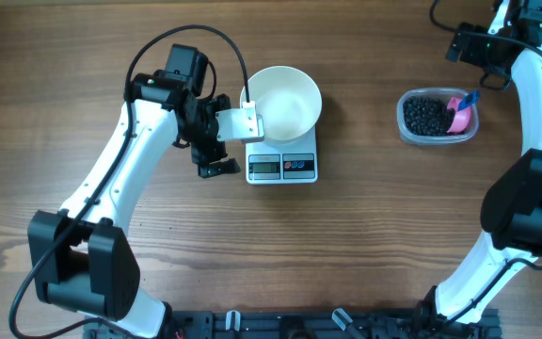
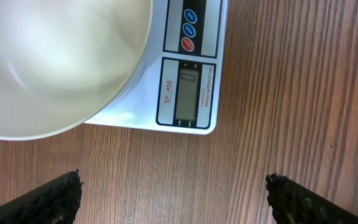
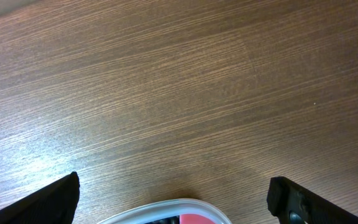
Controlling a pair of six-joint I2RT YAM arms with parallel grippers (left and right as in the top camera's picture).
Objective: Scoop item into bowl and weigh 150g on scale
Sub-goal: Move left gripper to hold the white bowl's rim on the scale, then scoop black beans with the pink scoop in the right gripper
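On the near left the left arm (image 1: 125, 184) rises from the counter (image 1: 365, 245) and reaches toward the middle. The left jaws stand wide apart with nothing between them, just left of the scale (image 1: 282, 168) and not touching it. In the left wrist view the scale (image 2: 188, 93) lies just ahead of the open jaws, with bare wood between the two black fingertips (image 2: 58, 198).

The scale sits near the middle of the counter. Its long axis seems to run near to far, though the bowl hides the far end. Its display and round buttons lie on the near edge, facing the robot. The bowl (image 1: 285, 99) stands upright on the far part of the scale, overhanging its far edge, and it looks empty.

Well to the right and a little farther back is a clear tub (image 1: 405, 121) holding the black beans (image 1: 426, 115). A pink scoop (image 1: 458, 115) lies in its right half, with the blue handle pointing to the far right.

Farthest back, at the right corner, the right jaws hang wide apart, gripping nothing. In the right wrist view the tub's rim (image 3: 166, 206), a few beans and part of the pink scoop show between them.
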